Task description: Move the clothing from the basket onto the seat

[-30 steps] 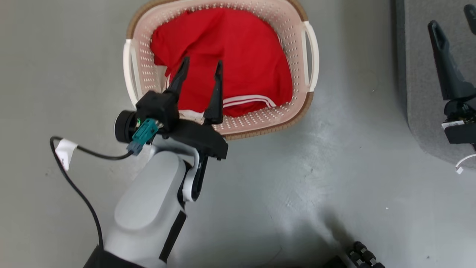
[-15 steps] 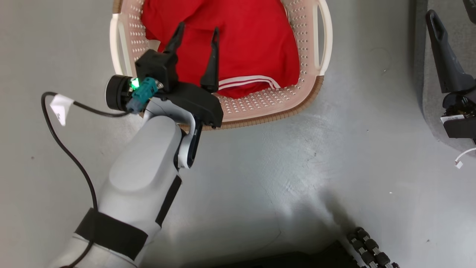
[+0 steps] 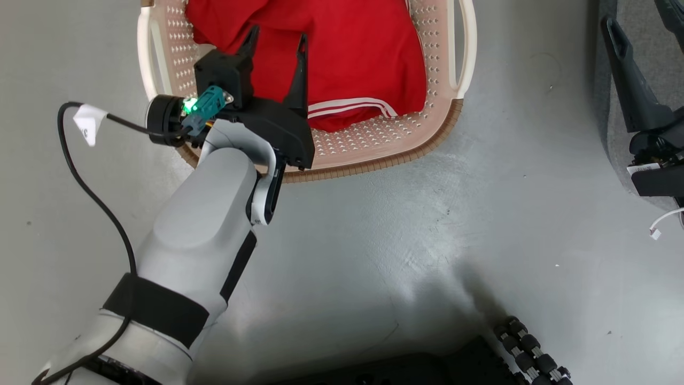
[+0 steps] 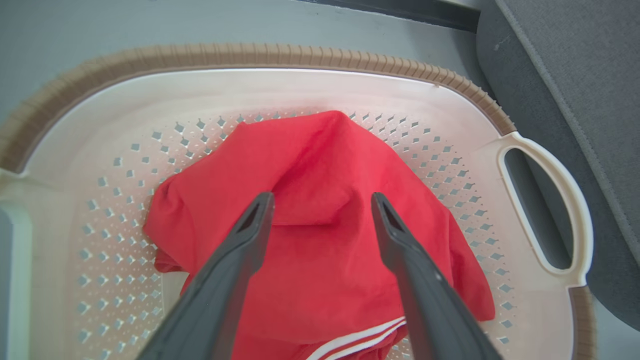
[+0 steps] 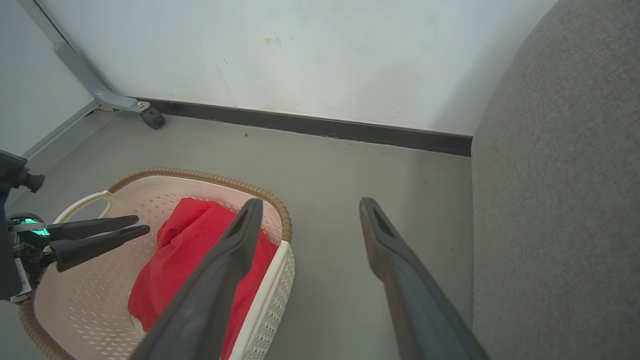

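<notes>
Grey floor [image 3: 481, 214]: left gripper [image 3: 277, 37] spread wide, empty, above clothing [image 3: 363, 59] inside basket [image 3: 374, 155]; shallow pinch could let fabric slip mid-lift.

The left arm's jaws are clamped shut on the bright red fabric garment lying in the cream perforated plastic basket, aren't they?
Not shut. The left wrist view shows the left arm's jaws standing wide open over the bright red fabric garment, pinching nothing. The rest holds: the garment does lie in the cream perforated plastic basket.
</notes>
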You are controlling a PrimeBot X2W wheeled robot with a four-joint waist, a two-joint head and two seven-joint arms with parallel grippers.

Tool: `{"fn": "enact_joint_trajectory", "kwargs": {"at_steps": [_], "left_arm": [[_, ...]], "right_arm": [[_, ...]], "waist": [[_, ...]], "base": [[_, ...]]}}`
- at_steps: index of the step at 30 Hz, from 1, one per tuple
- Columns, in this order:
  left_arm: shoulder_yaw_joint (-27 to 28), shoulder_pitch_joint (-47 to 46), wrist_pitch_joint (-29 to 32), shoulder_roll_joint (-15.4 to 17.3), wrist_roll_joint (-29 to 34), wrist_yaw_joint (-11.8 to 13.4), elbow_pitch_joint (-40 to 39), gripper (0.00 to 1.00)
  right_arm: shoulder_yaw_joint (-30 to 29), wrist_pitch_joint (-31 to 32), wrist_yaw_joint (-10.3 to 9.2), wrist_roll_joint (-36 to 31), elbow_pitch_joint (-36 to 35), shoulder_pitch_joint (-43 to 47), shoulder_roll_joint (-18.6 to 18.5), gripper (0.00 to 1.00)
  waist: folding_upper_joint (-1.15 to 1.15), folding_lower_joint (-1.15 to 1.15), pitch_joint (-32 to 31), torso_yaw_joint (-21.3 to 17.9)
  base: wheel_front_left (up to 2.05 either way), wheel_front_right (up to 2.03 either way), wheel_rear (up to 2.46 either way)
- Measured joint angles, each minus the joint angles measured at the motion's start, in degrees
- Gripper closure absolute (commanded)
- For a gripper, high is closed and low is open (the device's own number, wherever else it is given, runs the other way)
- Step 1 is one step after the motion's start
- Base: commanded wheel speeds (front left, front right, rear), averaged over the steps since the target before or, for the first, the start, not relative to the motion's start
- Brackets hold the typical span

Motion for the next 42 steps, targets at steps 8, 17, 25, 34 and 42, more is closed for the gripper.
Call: {"fn": "enact_joint_trajectory", "kwargs": {"at_steps": [8, 17, 25, 34, 42], "left_arm": [[-2.7, -2.0, 0.8, 0.0, -4.2, 0.0, 2.1, 0.0], [-6.4, -3.3, 1.9, 0.0, -8.8, 0.0, 3.0, 0.0], [-8.2, -6.6, 3.0, 0.1, -11.4, 0.0, 5.2, 0.0], [-9.8, -8.7, 3.3, 0.1, -14.4, 0.0, 8.0, 0.0], [-11.3, -10.0, 3.0, 0.1, -16.8, 0.0, 9.5, 0.0]], "right_arm": [[1.1, 0.0, 0.0, 0.4, 0.2, -0.5, 0.0, 0.0], [1.8, 0.0, 0.0, 0.5, 0.9, -0.8, 0.0, 0.0], [2.2, 0.0, 0.0, 0.9, 0.5, -2.0, -0.1, 0.0], [2.1, 0.0, 0.0, 0.9, 0.6, -2.0, -1.5, 0.0], [2.8, 0.0, 0.0, 0.9, 0.5, -2.4, -1.8, 0.0]], "waist": [[-0.01, 0.0, 0.5, -0.6], [-0.01, 0.0, 1.3, -1.4], [0.0, 0.0, 2.8, -1.9], [0.0, 0.0, 4.9, -2.3], [-0.01, 0.0, 6.4, -2.5]], "base": [[0.0, 0.0, 0.0], [0.0, 0.0, 0.0], [0.0, 0.0, 0.0], [0.0, 0.0, 0.0], [0.0, 0.0, 0.0]]}}
